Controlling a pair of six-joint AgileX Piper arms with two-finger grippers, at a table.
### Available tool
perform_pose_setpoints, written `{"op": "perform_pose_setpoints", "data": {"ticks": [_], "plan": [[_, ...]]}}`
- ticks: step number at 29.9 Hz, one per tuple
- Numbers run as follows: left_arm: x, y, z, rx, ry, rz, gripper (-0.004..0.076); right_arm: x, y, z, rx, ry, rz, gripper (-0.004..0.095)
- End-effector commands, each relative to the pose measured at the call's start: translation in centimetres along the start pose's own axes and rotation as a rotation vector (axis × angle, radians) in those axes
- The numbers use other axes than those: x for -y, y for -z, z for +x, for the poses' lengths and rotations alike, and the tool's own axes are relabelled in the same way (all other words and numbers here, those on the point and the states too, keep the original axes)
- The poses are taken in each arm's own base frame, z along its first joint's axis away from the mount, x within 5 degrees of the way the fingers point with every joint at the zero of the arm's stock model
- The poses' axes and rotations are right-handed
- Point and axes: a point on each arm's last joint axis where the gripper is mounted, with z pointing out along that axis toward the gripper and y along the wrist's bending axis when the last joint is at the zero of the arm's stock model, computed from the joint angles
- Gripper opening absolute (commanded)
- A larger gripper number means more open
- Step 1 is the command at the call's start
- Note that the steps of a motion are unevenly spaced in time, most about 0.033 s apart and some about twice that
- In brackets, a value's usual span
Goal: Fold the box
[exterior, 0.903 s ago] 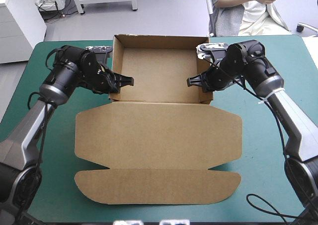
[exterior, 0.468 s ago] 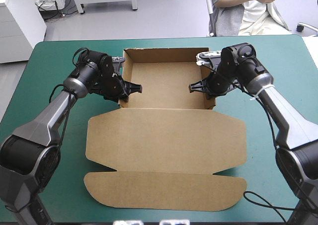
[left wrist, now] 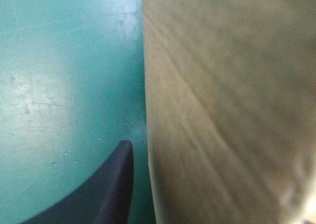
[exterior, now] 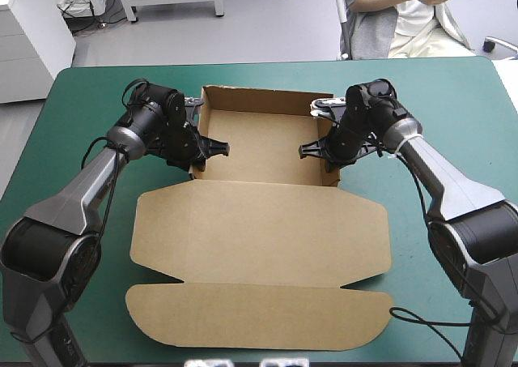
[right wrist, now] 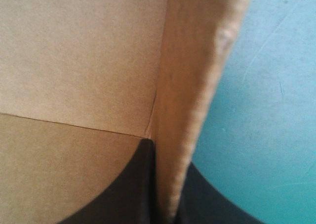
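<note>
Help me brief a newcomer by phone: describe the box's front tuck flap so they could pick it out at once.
On the teal-green table lies the brown box, its walled tray at the far side and its lid flat toward the near edge. The tuck flap is the last panel, nearest that edge: a narrow strip with rounded ends, notched off from the wider lid panel.

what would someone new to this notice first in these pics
The brown box dominates the teal-green cover: an open tray toward the far edge, its lid lying flat toward the near one. The left gripper and the right gripper each pinch a raised side wall of that tray, one at either end.
</note>
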Motion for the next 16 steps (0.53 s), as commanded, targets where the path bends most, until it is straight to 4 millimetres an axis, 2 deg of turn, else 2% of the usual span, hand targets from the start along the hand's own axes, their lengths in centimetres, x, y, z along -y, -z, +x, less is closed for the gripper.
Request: {"op": "perform_pose_setpoints", "data": {"ticks": [1, 10, 13, 16], "plan": [[-1.12, 2.80, -0.05, 0.065, -0.054, -0.070, -0.0010, 1.08, 2.41, 0.14, 0.021, 0.076, 0.081, -0.0013], [-0.97, 2.57, -0.14, 0.064, -0.053, -0.055, -0.0004, 1.10, 2.41, 0.13, 0.022, 0.070, 0.083, -0.0013], [-1.02, 2.57, -0.15, 0.065, -0.073, -0.061, 0.0036, 1.09, 2.41, 0.14, 0.021, 0.069, 0.081, -0.0012], [-1.01, 2.57, -0.17, 0.066, -0.092, -0.061, 0.0110, 1.09, 2.41, 0.14, 0.021, 0.069, 0.081, -0.0011]]}}
